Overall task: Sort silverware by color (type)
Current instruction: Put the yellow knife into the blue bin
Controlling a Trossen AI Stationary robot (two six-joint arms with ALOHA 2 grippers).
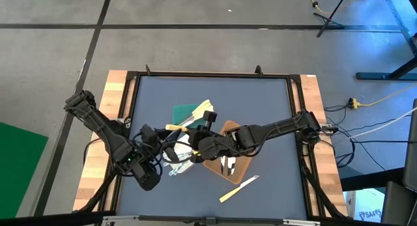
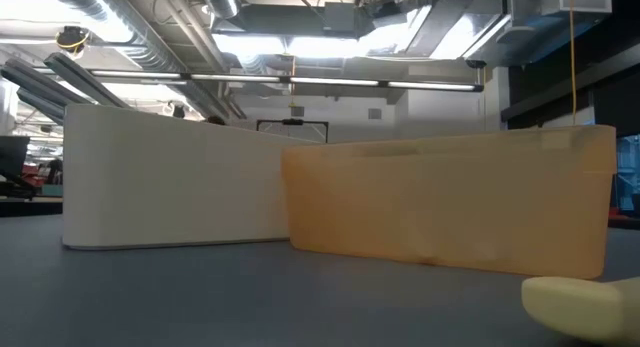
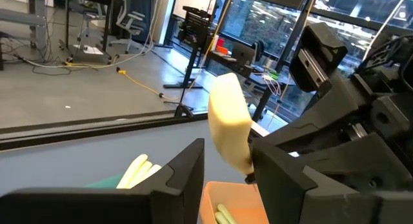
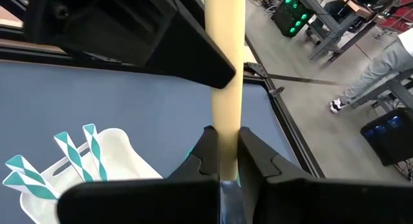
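Right wrist view showed a cream-yellow utensil [image 4: 224, 69] clamped by its handle between the fingers of the right tool [image 4: 223, 161], which was clenched on it above the grey tabletop [image 4: 129, 101]. Beside it, utensils with teal-and-white handles [image 4: 76, 152] lay in the white tray [image 4: 122, 153]. From above, both tools met near the tabletop's middle, the left tool [image 1: 171, 153] just beside the right one; its fingers stood partly apart around the same utensil, and whether they gripped it could not be told. Another cream utensil [image 1: 238, 188] lay alone near the brown tray [image 1: 240, 169].
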